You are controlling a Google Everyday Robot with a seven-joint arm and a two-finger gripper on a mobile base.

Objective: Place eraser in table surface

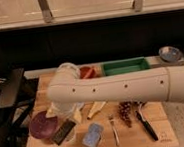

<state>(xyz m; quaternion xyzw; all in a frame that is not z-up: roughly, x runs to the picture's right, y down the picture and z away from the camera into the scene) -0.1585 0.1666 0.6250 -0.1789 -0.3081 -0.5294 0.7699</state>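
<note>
The eraser [62, 132], a small dark block, sits at the front left of the wooden table surface [144, 143], right next to a maroon bowl [41, 127] and against a pale cup [71, 137]. My white arm [127, 86] reaches across the table from the right. My gripper [68, 112] hangs below the arm's left end, just above and behind the eraser, and is mostly hidden by the arm. Nothing shows in its grasp.
A blue-grey sponge [93, 136], a fork [114, 130], grapes [125, 113] and a black-handled utensil [146, 124] lie along the front. A green tray [125, 66] and red bowl [88, 72] stand at the back. A black chair [8, 98] is at the left.
</note>
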